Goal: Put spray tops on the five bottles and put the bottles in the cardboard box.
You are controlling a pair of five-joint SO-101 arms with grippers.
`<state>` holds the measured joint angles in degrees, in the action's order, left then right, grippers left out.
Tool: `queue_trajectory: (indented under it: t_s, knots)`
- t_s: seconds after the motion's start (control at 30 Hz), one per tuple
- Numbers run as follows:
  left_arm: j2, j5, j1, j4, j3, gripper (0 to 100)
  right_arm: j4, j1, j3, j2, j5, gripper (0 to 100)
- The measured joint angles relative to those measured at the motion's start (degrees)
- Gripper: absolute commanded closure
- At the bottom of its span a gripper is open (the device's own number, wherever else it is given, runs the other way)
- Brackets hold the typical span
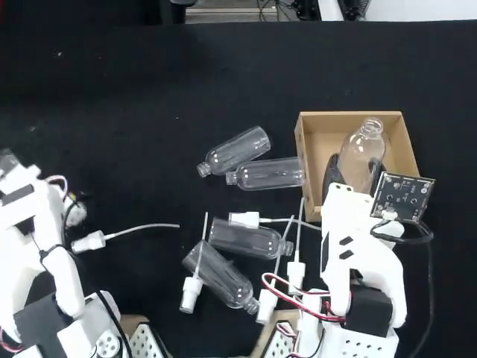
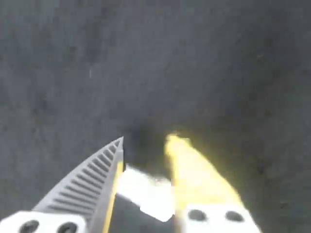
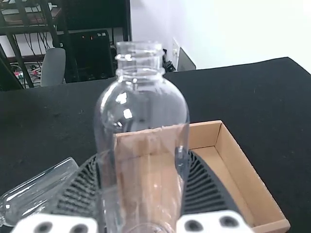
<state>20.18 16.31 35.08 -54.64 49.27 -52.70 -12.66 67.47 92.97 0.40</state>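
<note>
We see the right tool (image 3: 141,184) closed around the lower body of a clear bottle (image 3: 141,111). It holds the bottle upright above the cardboard box (image 1: 309,142). The bottle's threaded neck is bare and faces up. We judge it is held this way so that a top can be fitted before it goes in.

Four more bottles lie on their sides on the black bench (image 1: 149,89), left of the box, and none has a top. The nearest bottle (image 1: 266,174) lies with its end against the box wall. Loose spray tops with long thin tubes lie among them. One spray top (image 1: 88,240) lies well apart from the others, near the left arm.

The left tool (image 2: 146,145) hangs just over the bench. Its jaws are a little apart and opening, with a white piece (image 2: 146,194) between them. The close view is blurred, so we can only guess that this is another top, ready for the open neck.
</note>
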Motion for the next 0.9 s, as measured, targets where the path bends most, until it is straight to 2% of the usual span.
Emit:
queue_trajectory:
  t_s: [0.07, 0.13, 0.33, 0.47, 0.57, 0.73, 0.9]
  knots:
    - [0.00, 0.00, 0.00, -0.18, -2.29, 70, 0.00, 0.00, 0.00, 0.00, 0.00, 98.7]
    - [0.00, 0.00, 0.00, -3.69, -4.31, 70, 0.00, 0.00, 0.00, 0.00, 0.00, 98.7]
    - [0.00, 0.26, -0.35, -21.71, -7.65, 70, 0.00, 0.00, 0.00, 0.00, 0.00, 98.7]
    - [0.00, -2.20, -0.26, -23.12, -4.57, 70, 0.00, 0.00, 0.00, 0.00, 0.00, 98.7]
    - [0.00, -3.16, -0.26, -19.08, 0.44, 70, 0.00, 0.00, 0.00, 0.00, 0.00, 98.7]
    - [0.09, -3.25, -0.35, -5.54, 6.15, 70, 0.00, 0.00, 0.00, 0.00, 0.00, 98.7]
    - [0.09, -0.26, -0.44, 3.96, 7.56, 70, 0.00, 0.00, 0.00, 0.00, 0.00, 98.7]
